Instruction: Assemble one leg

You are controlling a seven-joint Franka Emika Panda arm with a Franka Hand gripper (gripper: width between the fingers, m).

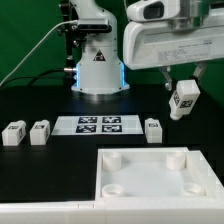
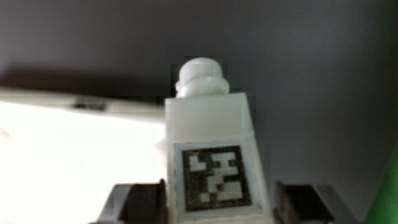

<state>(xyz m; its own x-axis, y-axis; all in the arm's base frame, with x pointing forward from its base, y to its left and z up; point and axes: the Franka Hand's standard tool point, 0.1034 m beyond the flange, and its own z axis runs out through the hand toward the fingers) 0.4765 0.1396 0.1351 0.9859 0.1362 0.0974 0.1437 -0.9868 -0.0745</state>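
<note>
Near the edge of the desk [image 1: 40, 100] at the exterior view's right, the gripper [image 1: 183, 90] clamps a leg [image 1: 185, 101] aloft, slightly tilted; that slant could jam its peg [image 2: 203, 72] at a socket [image 1: 176, 157] of the panel [image 1: 150, 172].

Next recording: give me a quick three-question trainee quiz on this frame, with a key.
1. How many legs rest loose on the table?
2. True or false: the end effector is empty.
3. The marker board is: A) standing upright; B) lying flat on the table between loose legs; C) held in the end effector.
Key: 1) three; 2) false, it grips a leg; 3) B.
</note>
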